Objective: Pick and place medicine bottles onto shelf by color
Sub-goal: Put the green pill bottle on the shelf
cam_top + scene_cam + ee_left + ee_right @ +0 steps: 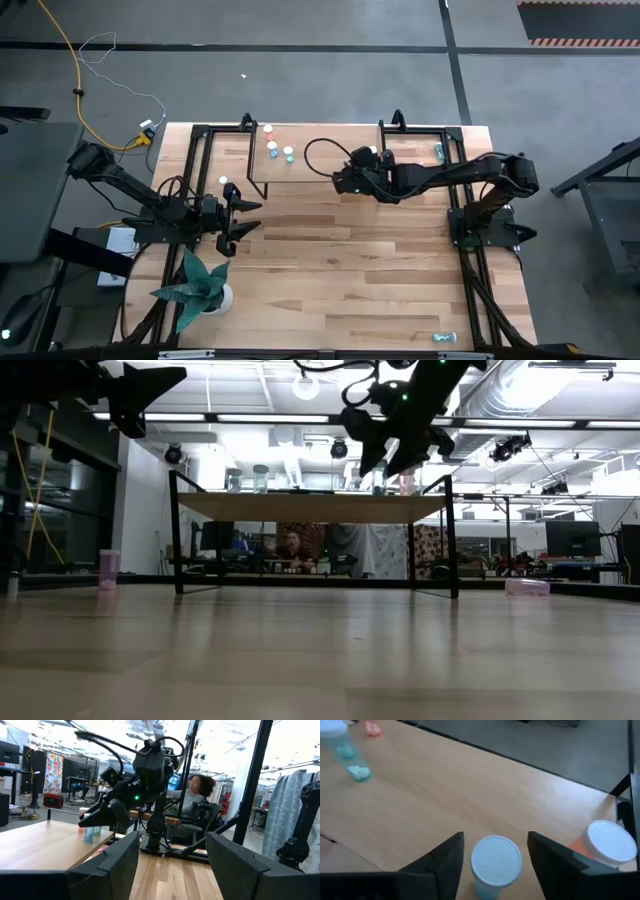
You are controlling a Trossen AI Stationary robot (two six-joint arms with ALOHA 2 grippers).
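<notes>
My right gripper (495, 855) is over the shelf (310, 175), near its right end. Jaws spread, nothing gripped; a teal bottle (495, 865) stands between the fingers, just released. An orange bottle (605, 842) sits just beside it. More bottles (275, 145) stand at the shelf's far left. Left gripper (240, 215) waits open off the shelf's left end, above the table (350, 270).

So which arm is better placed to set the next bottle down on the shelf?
Right. Its claw hangs over the shelf with the fingers open either side of a white-capped teal bottle. The left claw hangs open off the shelf, over the table, holding nothing.
</notes>
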